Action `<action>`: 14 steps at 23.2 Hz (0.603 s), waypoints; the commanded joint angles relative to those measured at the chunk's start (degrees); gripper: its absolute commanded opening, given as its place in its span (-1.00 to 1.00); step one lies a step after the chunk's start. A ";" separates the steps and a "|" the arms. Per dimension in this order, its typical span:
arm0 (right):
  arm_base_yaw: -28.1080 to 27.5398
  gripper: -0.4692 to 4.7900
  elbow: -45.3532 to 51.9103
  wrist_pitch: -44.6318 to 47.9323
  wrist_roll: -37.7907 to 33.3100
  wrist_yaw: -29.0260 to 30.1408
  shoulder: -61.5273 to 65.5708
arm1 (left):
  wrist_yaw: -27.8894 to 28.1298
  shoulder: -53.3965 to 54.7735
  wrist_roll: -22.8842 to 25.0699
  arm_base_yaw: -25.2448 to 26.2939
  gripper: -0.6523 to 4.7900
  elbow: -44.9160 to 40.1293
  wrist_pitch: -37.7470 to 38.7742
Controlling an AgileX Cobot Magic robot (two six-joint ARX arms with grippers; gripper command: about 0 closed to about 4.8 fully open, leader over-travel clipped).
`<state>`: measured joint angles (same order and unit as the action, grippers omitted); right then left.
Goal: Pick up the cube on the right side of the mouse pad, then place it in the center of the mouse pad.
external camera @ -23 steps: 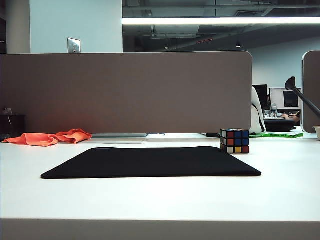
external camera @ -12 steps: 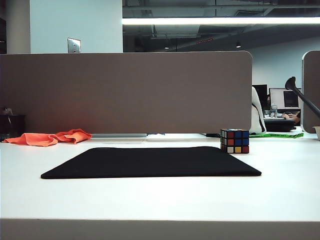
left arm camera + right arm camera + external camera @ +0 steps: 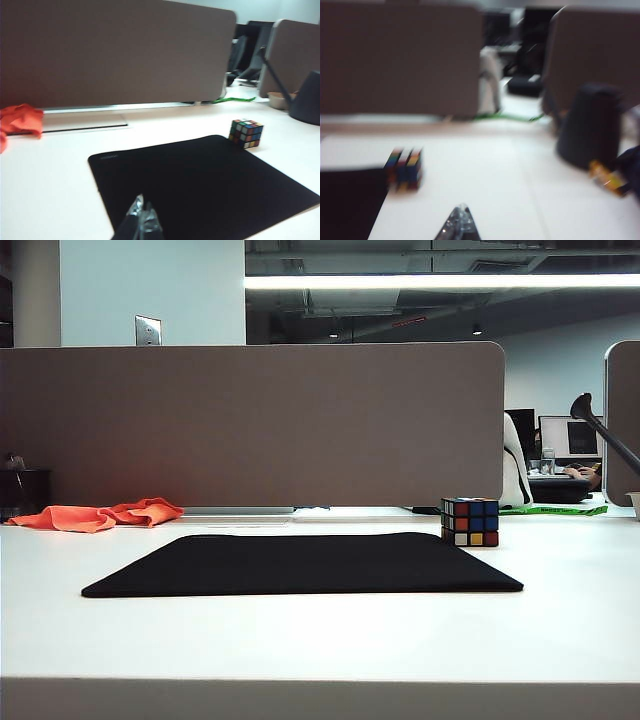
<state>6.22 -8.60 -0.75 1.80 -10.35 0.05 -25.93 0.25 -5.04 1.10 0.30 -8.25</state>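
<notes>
Change noted: across the exterior views of the last second nothing on the white tabletop [image 3: 300, 640] had shifted. The small puzzle cube with black edges and coloured stickers [image 3: 470, 522] sat where it had been, on the tabletop just beside the far right corner of the large flat black mouse pad [image 3: 300, 565]; whether it touched the pad's edge could not be told. No arm had entered the exterior view. By this reading the pick had not begun, and the whole task was still ahead: reach, grasp, lift, carry to the pad's centre.

Left hand [image 3: 142, 220]: only the fingertips showed, at the edge of its wrist view, drawn together and holding nothing, near the pad's [image 3: 200, 185] near edge and well apart from the cube [image 3: 246, 133].

Right hand [image 3: 460, 222]: fingertips likewise together and empty. Its wrist view was blurred, so the cube [image 3: 404, 169] read only as a smear of colour, probably beside the pad's [image 3: 347, 200] corner.

Count:
- puzzle cube: one
- black mouse pad: one
- crumpled orange cloth [image 3: 100, 514], far left of the tabletop: one
- grey partition panel [image 3: 250, 425] behind the tabletop: one in full, part of a second at the right
- hands: two, both closed and empty
</notes>
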 commanded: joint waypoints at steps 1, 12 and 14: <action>0.07 -0.84 -4.74 1.03 3.61 -1.68 1.73 | -1.97 0.04 -0.35 0.11 -0.78 0.24 -1.99; 1.46 -0.84 -28.74 -0.90 4.24 -1.31 42.84 | 1.60 0.04 9.57 0.11 -0.78 0.24 -1.22; 3.15 -0.84 -34.77 -0.26 4.22 -1.18 52.63 | 2.56 0.04 9.57 0.11 -0.78 0.24 -1.25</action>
<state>8.71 -41.30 -2.17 5.89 -11.79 49.93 -24.36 0.23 4.27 1.10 0.30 -9.13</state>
